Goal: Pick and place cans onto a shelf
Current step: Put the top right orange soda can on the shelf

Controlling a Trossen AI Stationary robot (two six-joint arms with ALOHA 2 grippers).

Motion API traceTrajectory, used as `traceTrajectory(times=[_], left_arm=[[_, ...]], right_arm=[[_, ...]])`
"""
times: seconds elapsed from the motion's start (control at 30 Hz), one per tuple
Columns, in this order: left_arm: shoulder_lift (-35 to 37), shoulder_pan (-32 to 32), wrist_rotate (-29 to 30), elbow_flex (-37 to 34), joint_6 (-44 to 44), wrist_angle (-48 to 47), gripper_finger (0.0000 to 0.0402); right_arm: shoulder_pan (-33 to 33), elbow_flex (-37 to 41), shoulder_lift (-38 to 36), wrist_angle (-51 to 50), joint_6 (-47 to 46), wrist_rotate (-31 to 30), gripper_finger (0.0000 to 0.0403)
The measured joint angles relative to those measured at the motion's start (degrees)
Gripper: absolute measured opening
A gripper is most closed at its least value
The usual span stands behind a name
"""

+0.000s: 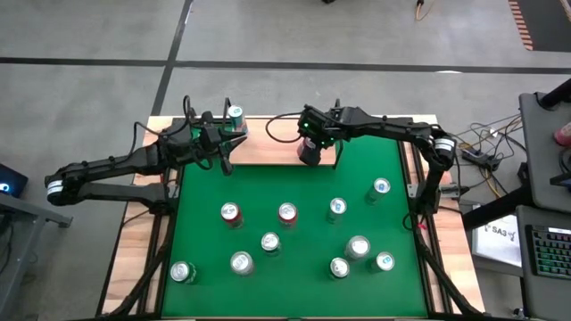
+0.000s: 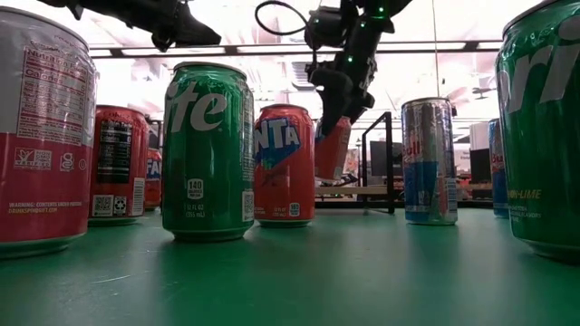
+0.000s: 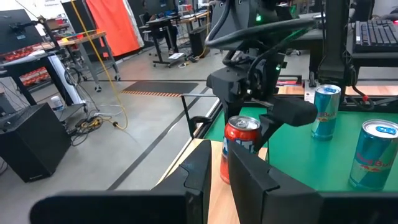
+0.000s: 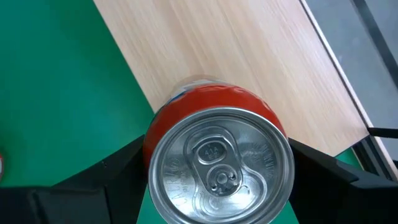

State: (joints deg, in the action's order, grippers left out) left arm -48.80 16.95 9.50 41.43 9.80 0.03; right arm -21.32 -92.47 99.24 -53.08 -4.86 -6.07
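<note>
Red can (image 4: 219, 163) sits clamped between the right gripper's (image 1: 309, 148) fingers, gripped by its sides so it stays upright. It hangs at the near edge of the shelf (image 4: 249, 68), partly over the board and partly over the green table (image 1: 268, 192). In the low view the can is tilted slightly and looks raised above the board, so it is probably not yet set down.

One can (image 1: 235, 114) with a greenish top already stands at the shelf's left end. The left gripper (image 1: 217, 143) waits just beside it with its jaws closed on nothing, likely kept clear of the right arm's path.

About ten more cans (image 1: 287, 212) stand scattered on the table, well apart from the shelf but with three close together at the front right, with little room between them. Most of the task looks undone.
</note>
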Motion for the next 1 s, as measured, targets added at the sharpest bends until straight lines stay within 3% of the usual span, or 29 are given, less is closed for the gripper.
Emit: traceTrajectory(times=[0.67,1.0], left_arm=[[0.0,0.02,0.02,0.0,0.17,-0.02,0.0036],[0.0,0.02,0.02,0.0,0.17,-0.02,0.0036]], right_arm=[[0.06,-0.04,1.18,-0.12,1.09,0.09,0.0304],[0.04,-0.04,1.33,2.55,1.05,0.02,0.0349]])
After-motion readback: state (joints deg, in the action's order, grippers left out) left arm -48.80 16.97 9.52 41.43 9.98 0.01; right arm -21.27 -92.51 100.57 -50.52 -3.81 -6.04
